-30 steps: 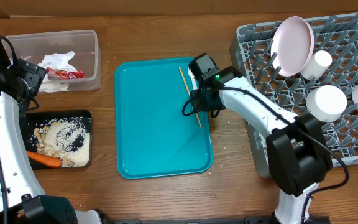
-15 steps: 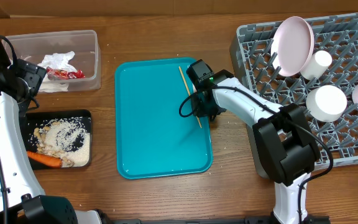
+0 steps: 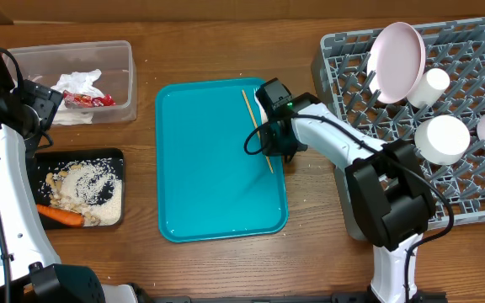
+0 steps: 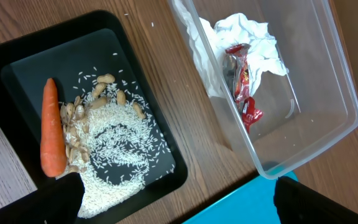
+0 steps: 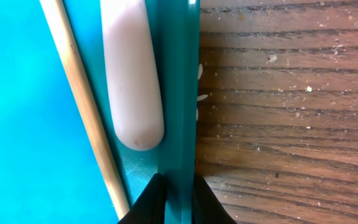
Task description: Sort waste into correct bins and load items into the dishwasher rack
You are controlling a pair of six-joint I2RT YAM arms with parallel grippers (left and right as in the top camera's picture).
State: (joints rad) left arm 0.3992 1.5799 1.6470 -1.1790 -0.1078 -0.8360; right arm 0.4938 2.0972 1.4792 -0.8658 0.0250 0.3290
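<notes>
The wooden stick (image 3: pixel 257 130) lies on the teal tray (image 3: pixel 209 168) near its right edge. In the right wrist view the stick (image 5: pixel 82 106) lies beside the white fork's handle (image 5: pixel 132 74). My right gripper (image 3: pixel 278 151) sits at the tray's right rim (image 5: pixel 178 93), its fingers (image 5: pixel 178 193) closed on either side of that rim. The grey rack (image 3: pixel 377 109) holds the plate (image 3: pixel 397 61), the cup (image 3: pixel 432 84) and two bowls (image 3: pixel 442 139). My left gripper (image 4: pixel 179 205) is open and empty, above the clear tub (image 4: pixel 328 81) and the black tray (image 4: pixel 17 62).
The clear tub (image 3: pixel 130 80) holds napkins (image 3: pixel 78 82) and the red wrapper (image 3: pixel 87 100). The black tray (image 3: pixel 118 156) holds rice, nuts and the carrot (image 3: pixel 60 216). A few rice grains lie on the wood by the teal tray's rim (image 5: pixel 201 96).
My right gripper has shifted slightly along the teal tray's right rim and turned a little. The left arm and all objects have stayed in place.
</notes>
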